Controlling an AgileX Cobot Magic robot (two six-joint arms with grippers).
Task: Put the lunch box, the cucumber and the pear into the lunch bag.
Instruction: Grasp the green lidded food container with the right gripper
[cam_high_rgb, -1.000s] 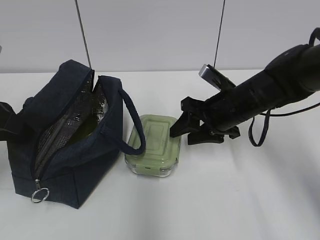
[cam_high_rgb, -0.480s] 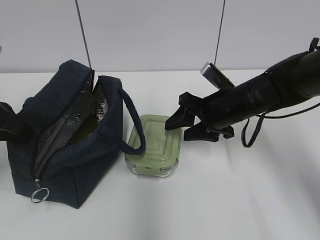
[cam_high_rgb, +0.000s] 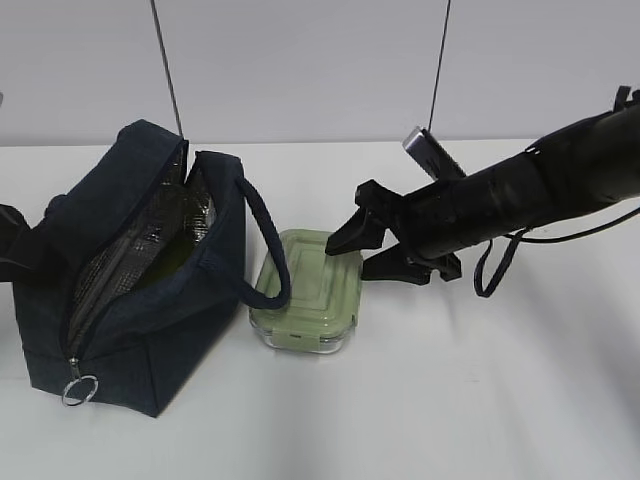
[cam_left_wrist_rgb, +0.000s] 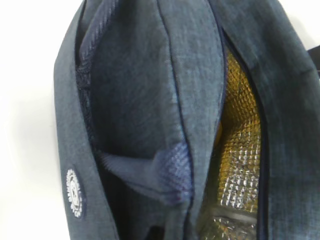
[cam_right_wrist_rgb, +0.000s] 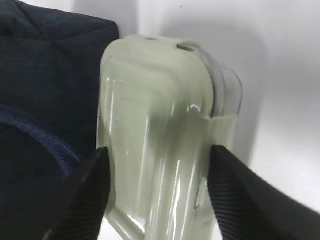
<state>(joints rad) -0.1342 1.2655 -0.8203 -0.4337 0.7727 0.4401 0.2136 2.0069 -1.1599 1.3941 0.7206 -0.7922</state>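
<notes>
The lunch box (cam_high_rgb: 300, 292), clear glass with a pale green lid, lies on the white table just right of the lunch bag (cam_high_rgb: 150, 330). The navy bag stands unzipped, showing its silver lining. My right gripper (cam_high_rgb: 348, 257) is open, with its jaws either side of the box's right end; in the right wrist view the box (cam_right_wrist_rgb: 155, 100) lies between the two black fingers (cam_right_wrist_rgb: 85, 200), untouched. The left wrist view is filled by the bag (cam_left_wrist_rgb: 135, 100), whose lining (cam_left_wrist_rgb: 240, 150) shows a yellow tint. A greenish patch shows inside the bag. Cucumber and pear are not clearly visible. The left gripper's jaws are hidden.
The bag's loop handle (cam_high_rgb: 268, 250) hangs over the lunch box's left end. The zipper's ring pull (cam_high_rgb: 79, 389) hangs at the bag's front corner. A white wall stands behind the table. Bare table lies to the right and front.
My right gripper has moved slightly left, still at the lunch box's right end. The bag and box have not moved.
</notes>
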